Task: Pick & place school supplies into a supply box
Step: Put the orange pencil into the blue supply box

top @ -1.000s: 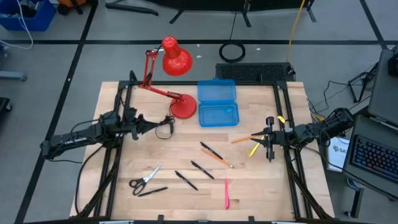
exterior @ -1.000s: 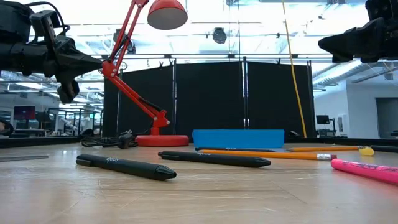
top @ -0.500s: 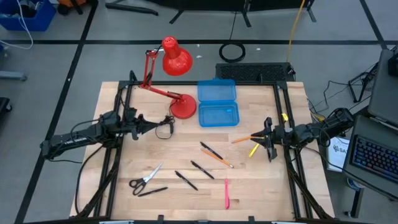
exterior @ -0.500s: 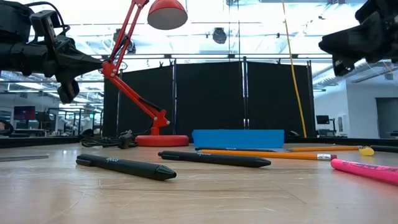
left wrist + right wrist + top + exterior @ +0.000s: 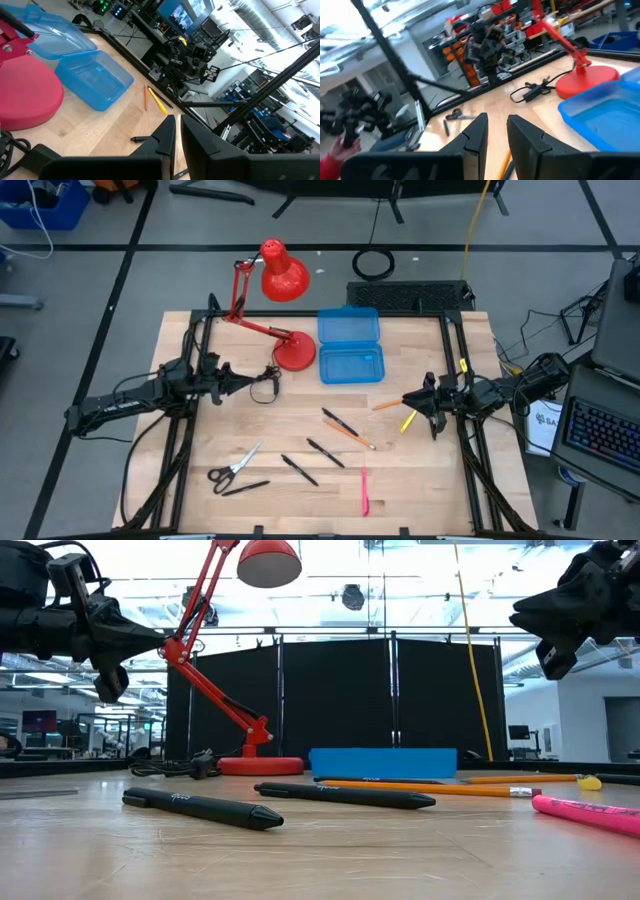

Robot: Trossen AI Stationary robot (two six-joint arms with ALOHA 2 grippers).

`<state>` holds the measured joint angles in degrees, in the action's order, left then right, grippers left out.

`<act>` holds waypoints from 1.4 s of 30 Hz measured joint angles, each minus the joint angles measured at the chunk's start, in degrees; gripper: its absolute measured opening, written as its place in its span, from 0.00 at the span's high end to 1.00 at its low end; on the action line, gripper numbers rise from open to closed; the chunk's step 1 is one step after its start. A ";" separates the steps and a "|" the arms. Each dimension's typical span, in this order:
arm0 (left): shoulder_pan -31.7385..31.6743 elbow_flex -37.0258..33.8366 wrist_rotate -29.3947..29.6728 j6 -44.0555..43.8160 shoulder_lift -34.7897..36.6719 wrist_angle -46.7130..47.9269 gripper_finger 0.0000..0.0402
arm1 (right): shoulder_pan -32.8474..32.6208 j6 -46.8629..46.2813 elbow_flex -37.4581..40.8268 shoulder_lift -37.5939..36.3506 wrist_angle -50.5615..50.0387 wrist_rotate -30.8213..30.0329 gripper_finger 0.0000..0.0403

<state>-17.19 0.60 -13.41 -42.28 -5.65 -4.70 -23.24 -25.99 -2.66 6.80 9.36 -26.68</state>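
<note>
Nearest on the bench (image 5: 250,420) lie the pink pen (image 5: 364,491) toward the right and the scissors (image 5: 233,464) toward the left, with a black pen (image 5: 245,487) just beside the scissor handles. A little farther in, two more black pens (image 5: 299,470) (image 5: 325,452) lie side by side at the middle. Beyond them a fourth black pen (image 5: 337,421) rests just beside a long orange pencil (image 5: 350,435).

The low view shows what the high view cannot: both arms hang well above the wood, none of the supplies touched. It also puts the pink pen (image 5: 585,814) at its right edge and one black pen (image 5: 203,808) closest to the lens.

At mid-depth on the right, the right tool (image 5: 424,401) hovers over a second orange pencil (image 5: 388,404) and the yellow marker (image 5: 408,420). In its own wrist view the right tool (image 5: 496,131) has its fingers (image 5: 476,131) narrowly apart and holds nothing. At the same depth on the left, the left tool (image 5: 254,384) waits beside a black cable. Its wrist view shows the left tool (image 5: 177,131) with fingers (image 5: 165,134) nearly together, empty. That view also catches the pencil and marker (image 5: 158,102) across the bench.

Farther back stands the blue supply box (image 5: 350,364), open, its lid (image 5: 348,326) folded away on the far side. The low view shows only its blue wall (image 5: 383,762), not the inside. The high and left wrist views show nothing in it. The red desk lamp (image 5: 283,280) stands just left of the box.
</note>
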 joint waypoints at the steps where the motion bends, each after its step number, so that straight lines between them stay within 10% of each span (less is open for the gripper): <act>1: 0.00 0.00 0.00 -0.02 0.00 0.06 0.92 | 0.00 -0.18 -0.01 0.39 0.67 -1.15 0.85; 20: 0.00 0.00 6.46 6.07 0.00 -1.49 0.92 | -1.01 14.36 -8.79 34.42 26.32 -1.59 0.85; 31: 0.01 0.01 8.52 13.71 -0.02 -1.51 0.92 | 1.91 9.72 -32.02 49.28 -14.45 -1.29 0.85; 42: 0.03 0.00 8.55 16.35 -0.02 -1.02 0.92 | 11.44 1.47 -40.41 56.12 -43.50 13.90 0.85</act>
<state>-17.16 0.61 -4.86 -25.93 -5.67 -5.72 -11.81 -24.51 -43.07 62.92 -34.14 -12.78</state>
